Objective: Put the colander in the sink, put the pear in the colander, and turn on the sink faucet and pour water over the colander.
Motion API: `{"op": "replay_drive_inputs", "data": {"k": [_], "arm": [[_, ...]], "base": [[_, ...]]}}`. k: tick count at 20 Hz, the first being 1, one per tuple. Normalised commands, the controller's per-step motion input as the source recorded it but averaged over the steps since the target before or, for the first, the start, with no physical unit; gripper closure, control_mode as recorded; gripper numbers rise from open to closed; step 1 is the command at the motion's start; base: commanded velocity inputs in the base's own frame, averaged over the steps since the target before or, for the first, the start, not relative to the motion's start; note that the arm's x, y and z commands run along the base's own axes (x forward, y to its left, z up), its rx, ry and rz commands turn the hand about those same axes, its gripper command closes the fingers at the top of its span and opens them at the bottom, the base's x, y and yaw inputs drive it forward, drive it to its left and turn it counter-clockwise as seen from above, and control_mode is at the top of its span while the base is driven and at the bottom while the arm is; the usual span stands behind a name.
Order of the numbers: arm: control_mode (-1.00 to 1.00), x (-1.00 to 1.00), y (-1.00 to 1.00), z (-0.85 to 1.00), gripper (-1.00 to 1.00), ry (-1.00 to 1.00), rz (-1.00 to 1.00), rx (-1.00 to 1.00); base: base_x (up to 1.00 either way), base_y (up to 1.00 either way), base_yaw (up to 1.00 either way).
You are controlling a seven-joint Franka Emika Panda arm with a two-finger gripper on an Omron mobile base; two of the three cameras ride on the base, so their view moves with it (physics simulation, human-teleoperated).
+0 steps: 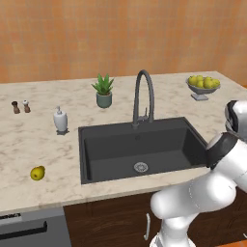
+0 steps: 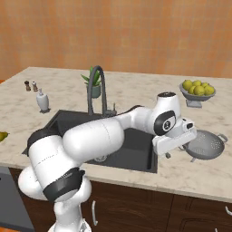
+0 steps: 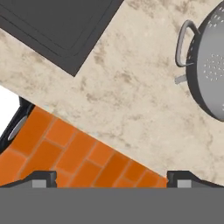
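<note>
We find the colander (image 2: 206, 144) resting on the bench (image 2: 136, 93) to the right of the sink (image 2: 136, 149), near the bench's front edge, so it must be lifted first. We hold the gripper (image 2: 174, 144) just left of it with the jaws spread wide and empty, ready to straddle the rim. The pear (image 1: 37, 172) waits near the bench's front-left edge.

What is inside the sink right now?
The sink holds just its round silvery drain; no water runs from the faucet. In the right base view the arm covers much of the basin. The colander sits on the counter.
</note>
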Motion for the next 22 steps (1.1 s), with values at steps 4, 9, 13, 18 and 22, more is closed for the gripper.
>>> {"op": "replay_drive_inputs", "data": {"k": [4,9,13,18,22], "arm": [[-1.0,0.41,-0.16,-0.28,-1.0,0.0,0.0,0.04],[-1.0,0.4,-0.26,-0.29,-1.0,0.0,0.0,0.04],[-1.0,0.32,-0.32,-0.08,-1.0,0.0,0.0,0.04],[-1.0,0.25,-0.25,-0.03,-1.0,0.0,0.0,0.0],[-1.0,0.22,-0.22,-0.17,-1.0,0.0,0.0,0.0]], "base": [[0.0,0.0,0.0],[0.0,0.0,0.0],[0.0,0.0,0.0],[0.0,0.0,0.0],[0.0,0.0,0.0]]}}
